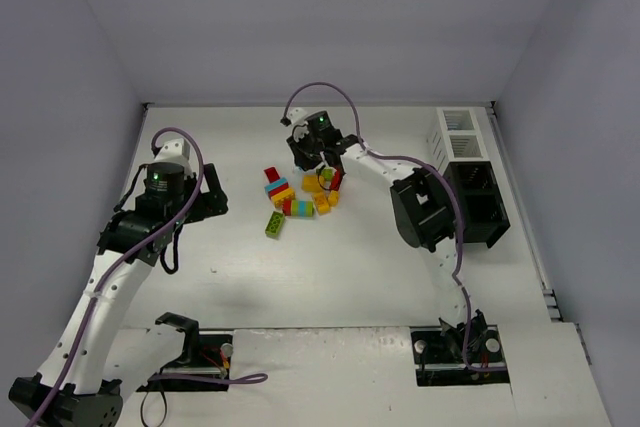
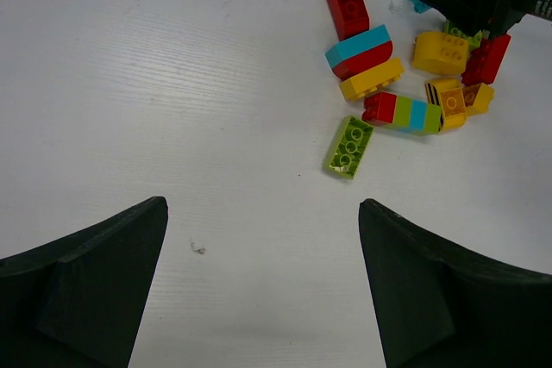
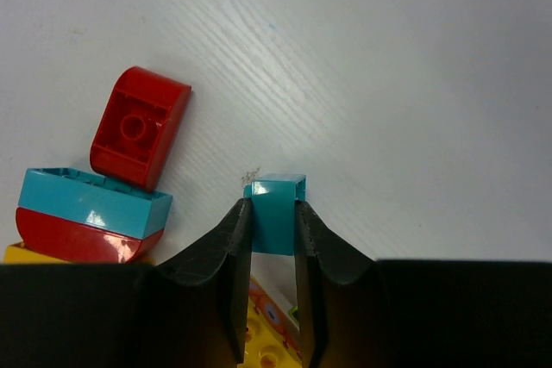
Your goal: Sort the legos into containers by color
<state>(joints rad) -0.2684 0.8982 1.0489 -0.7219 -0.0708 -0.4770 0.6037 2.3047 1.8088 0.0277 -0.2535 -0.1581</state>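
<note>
Right gripper [image 3: 274, 213] pinching a cyan brick [image 3: 278, 200]!
Your right jaws are closed on its sides, low in the wrist view's centre, just right of the red brick [image 3: 138, 127]. Your left gripper [image 2: 263, 247] hangs wide apart, the legos [image 1: 300, 195] at its view's upper right. The containers [image 1: 470, 187] sit at the top view's right.

No readable text, label or number shows on the legos [image 2: 397, 114] or elsewhere
</note>
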